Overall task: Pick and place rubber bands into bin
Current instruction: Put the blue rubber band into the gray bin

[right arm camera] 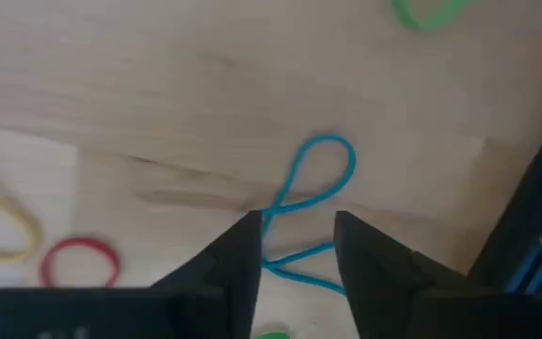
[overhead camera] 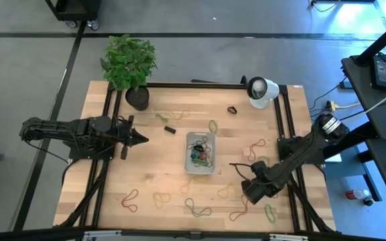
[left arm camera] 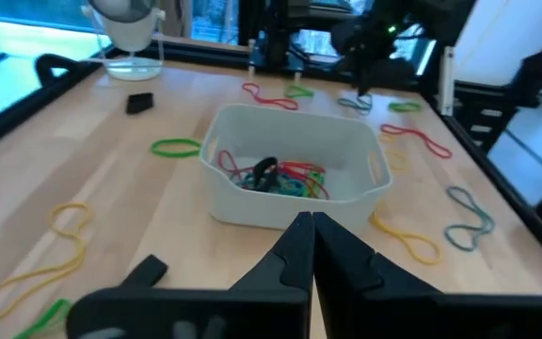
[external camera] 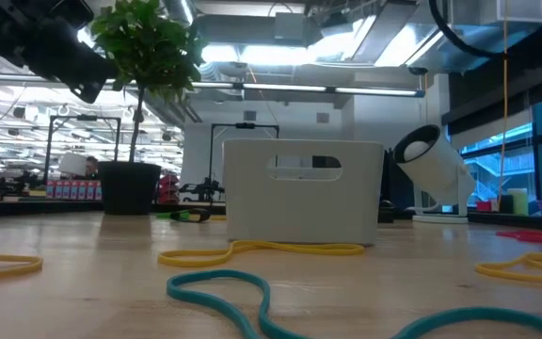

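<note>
The bin (overhead camera: 200, 152) is a small grey-white tray at the table's middle with several coloured rubber bands inside; it also shows in the left wrist view (left arm camera: 294, 169) and the low view (external camera: 304, 188). Loose bands lie about: red (overhead camera: 131, 199), yellow (overhead camera: 161, 198), teal (overhead camera: 196, 209), green (overhead camera: 270, 213). My right gripper (right arm camera: 294, 231) is open and points down over the table right of the bin (overhead camera: 253, 193), its fingers on either side of a twisted blue band (right arm camera: 318, 174). My left gripper (left arm camera: 310, 226) is shut and hovers left of the bin (overhead camera: 139, 139). My right gripper comes at the blue band from above, pointing down, with its open fingers on either side of the band's crossing (right arm camera: 273, 212). Whether a fingertip touches it I cannot tell. The band lies flat on the table.
A potted plant (overhead camera: 129, 63) stands at the far left corner and a round white lamp-like object (overhead camera: 261, 90) at the far right. Two small black pieces (overhead camera: 169, 129) (overhead camera: 232, 109) lie beyond the bin. Black frame rails (overhead camera: 293, 194) run along the table's sides.
</note>
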Controlling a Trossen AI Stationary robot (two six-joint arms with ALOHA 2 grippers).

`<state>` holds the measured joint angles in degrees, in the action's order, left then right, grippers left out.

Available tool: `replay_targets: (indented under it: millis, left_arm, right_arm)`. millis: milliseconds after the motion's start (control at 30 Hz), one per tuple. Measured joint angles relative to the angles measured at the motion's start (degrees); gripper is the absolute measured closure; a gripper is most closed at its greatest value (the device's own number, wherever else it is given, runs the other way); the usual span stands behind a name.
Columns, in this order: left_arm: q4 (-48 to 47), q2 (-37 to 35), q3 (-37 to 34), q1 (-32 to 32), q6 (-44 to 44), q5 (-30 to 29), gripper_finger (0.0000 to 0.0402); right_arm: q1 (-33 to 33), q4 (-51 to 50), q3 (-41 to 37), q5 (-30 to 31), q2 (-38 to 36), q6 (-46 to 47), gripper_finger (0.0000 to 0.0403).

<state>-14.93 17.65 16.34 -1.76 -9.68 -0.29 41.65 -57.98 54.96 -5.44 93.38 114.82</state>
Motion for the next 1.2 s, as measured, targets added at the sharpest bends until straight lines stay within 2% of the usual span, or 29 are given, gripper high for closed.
replay_targets:
  millis: [167, 400, 533, 667, 733, 900, 1200]
  left_arm:
    - [-0.1, 0.0, 0.0, 0.0, -0.6, 2.2, 0.0401]
    - [-0.1, 0.0, 0.0, 0.0, -1.3, 2.5, 0.0400]
    - [-0.1, 0.0, 0.0, 0.0, -1.3, 2.5, 0.0400]
    - [-0.1, 0.0, 0.0, 0.0, -1.2, 3.3, 0.0399]
    - [-0.1, 0.0, 0.0, 0.0, -2.3, 3.5, 0.0400]
    - [-0.1, 0.0, 0.0, 0.0, -3.2, 3.6, 0.0399]
    - [0.1, 0.1, 0.0, 0.0, -3.2, 5.1, 0.0400]
  right_arm:
    - [2.1, 2.3, 0.0, -0.7, 3.2, 4.5, 0.0245]
    - [4.3, 6.2, 0.2, -0.8, 7.6, 7.2, 0.0252]
    - [4.4, 7.7, 0.2, -0.7, 9.5, 7.3, 0.0301]
    - [4.4, 8.8, 0.2, 0.1, 9.5, 7.0, 0.0383]
    - [4.4, 8.8, 0.6, 0.5, 8.9, 6.6, 0.0392]
    - [4.4, -0.9, 7.4, 2.8, 8.1, 6.4, 0.0399]
    - [3.0, -21.8, 26.2, 14.7, 8.1, 4.1, 0.0401]
